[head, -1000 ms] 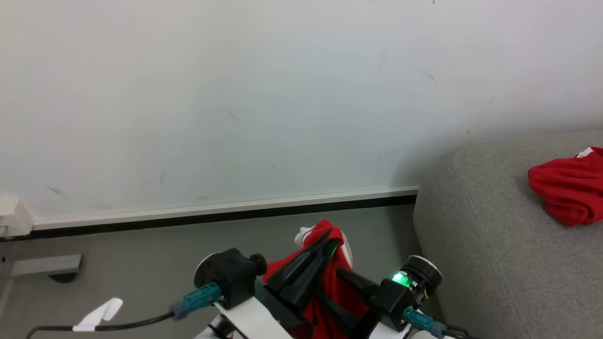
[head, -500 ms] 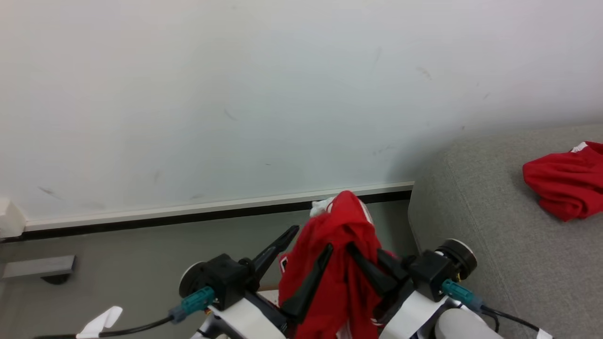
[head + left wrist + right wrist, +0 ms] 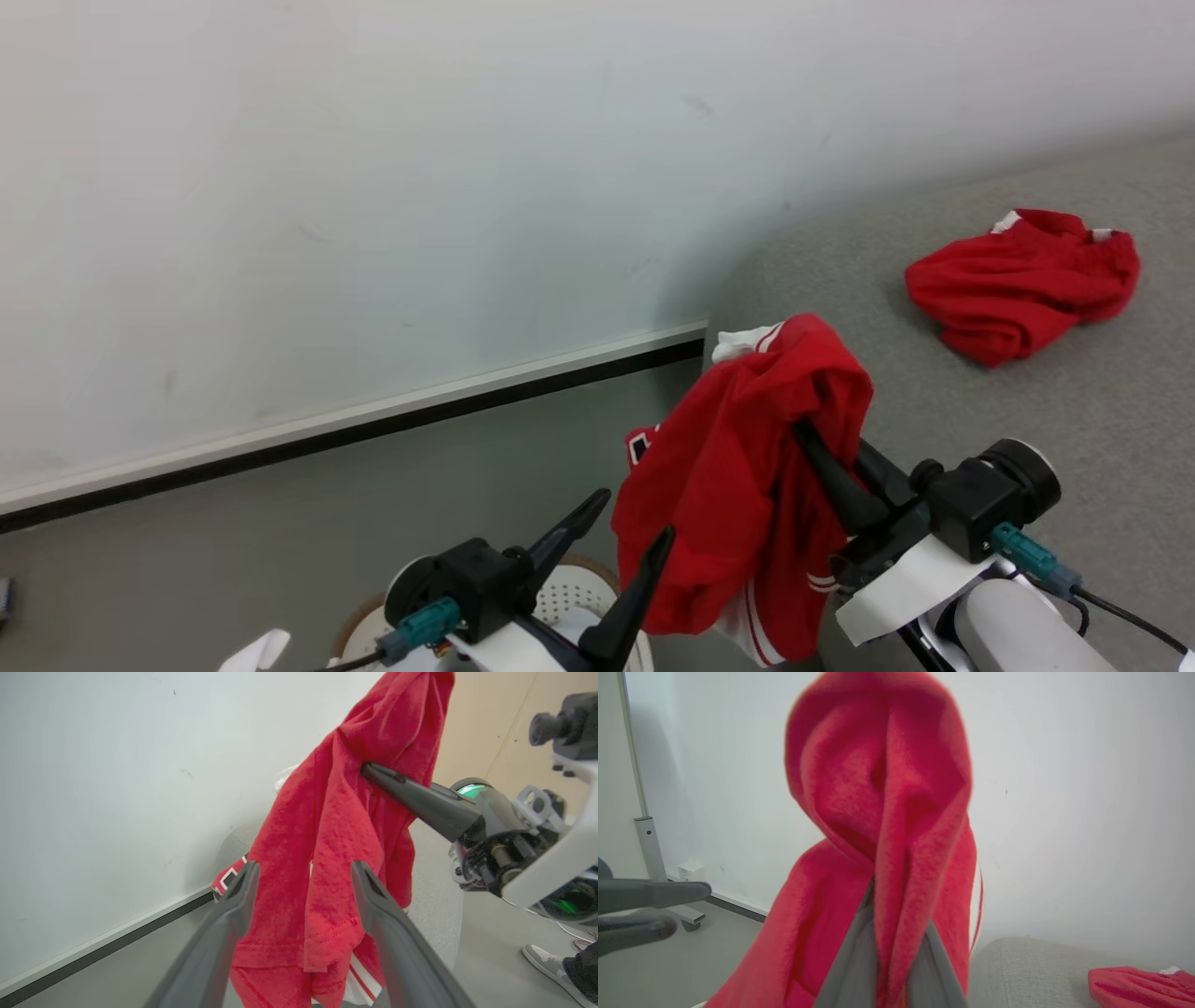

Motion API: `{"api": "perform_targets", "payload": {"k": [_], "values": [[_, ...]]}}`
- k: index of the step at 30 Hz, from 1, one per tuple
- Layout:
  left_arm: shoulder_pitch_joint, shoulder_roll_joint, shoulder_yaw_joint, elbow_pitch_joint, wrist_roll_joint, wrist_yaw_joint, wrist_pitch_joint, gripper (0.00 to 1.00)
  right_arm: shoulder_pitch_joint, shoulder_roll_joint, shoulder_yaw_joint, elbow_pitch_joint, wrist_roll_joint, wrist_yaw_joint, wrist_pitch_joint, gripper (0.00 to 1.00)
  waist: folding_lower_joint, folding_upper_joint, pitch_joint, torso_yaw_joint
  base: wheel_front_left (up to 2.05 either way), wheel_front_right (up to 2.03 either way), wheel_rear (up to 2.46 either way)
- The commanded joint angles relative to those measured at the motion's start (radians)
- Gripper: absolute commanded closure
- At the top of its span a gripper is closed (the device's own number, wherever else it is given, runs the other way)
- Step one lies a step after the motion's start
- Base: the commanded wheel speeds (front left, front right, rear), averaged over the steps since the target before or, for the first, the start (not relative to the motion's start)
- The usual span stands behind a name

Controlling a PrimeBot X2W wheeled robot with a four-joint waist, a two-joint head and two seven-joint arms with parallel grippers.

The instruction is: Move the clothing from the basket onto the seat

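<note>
A pale wall (image 3: 373, 187) is seen across the back, met at its foot by a grey floor (image 3: 280, 523). The seat (image 3: 1074, 401), a grey upholstered block, is set against that wall on the right, with its rounded corner turned toward the open floor.

Two pieces of red clothing are shown. A crumpled garment (image 3: 1022, 280) with a little white trim is laid on the seat top, nearer the wall-side edge than the front edge and well apart from the rounded corner. A hanging garment (image 3: 738, 467) with white stripes is held up in the air and draped down in front of the seat's rounded corner. Whether its hem touches anything cannot be told.

The basket (image 3: 574, 590) is placed on the floor below the hanging garment, and part of its brown rim and perforated cream wall is shown.

The right gripper (image 3: 808, 439) is closed narrowly on a fold near the top of the hanging garment. The left gripper (image 3: 635, 515) is spread wide with nothing gripped, and its fingers are set just beside the cloth's lower edge.

A person's grey shoe (image 3: 544, 961) is seen on the floor in the left wrist view
</note>
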State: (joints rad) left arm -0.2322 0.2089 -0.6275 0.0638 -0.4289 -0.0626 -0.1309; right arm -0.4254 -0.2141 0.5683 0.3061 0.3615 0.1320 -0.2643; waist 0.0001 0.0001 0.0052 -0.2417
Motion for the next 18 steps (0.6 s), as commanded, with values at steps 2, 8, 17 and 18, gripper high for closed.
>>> {"api": "perform_targets", "payload": {"k": [2,8,17,18], "values": [[0.004,-0.011,-0.009,0.017,0.012,-0.003,-0.014,0.0,0.019,-0.014,-0.027,-0.014,-0.006,-0.002,0.0,1.0,-0.0001,-0.0001,0.021,-0.088,0.0,0.0,0.0],[-0.011,-0.024,-0.024,0.047,0.011,-0.009,-0.036,0.0,0.037,-0.025,-0.07,-0.033,-0.013,-0.002,0.0,1.0,-0.0001,-0.0001,0.044,-0.165,0.0,0.0,0.0],[-0.069,-0.027,-0.042,0.057,0.029,-0.017,-0.038,0.0,0.006,-0.016,-0.149,-0.044,-0.005,-0.002,0.0,1.0,-0.0001,-0.0001,0.117,-0.157,0.0,0.0,0.0],[-0.083,-0.026,-0.042,0.053,0.032,-0.019,-0.035,0.0,-0.004,-0.013,-0.171,-0.043,-0.011,-0.002,0.0,1.0,-0.0001,-0.0001,0.14,-0.145,0.0,0.0,0.0]]}}
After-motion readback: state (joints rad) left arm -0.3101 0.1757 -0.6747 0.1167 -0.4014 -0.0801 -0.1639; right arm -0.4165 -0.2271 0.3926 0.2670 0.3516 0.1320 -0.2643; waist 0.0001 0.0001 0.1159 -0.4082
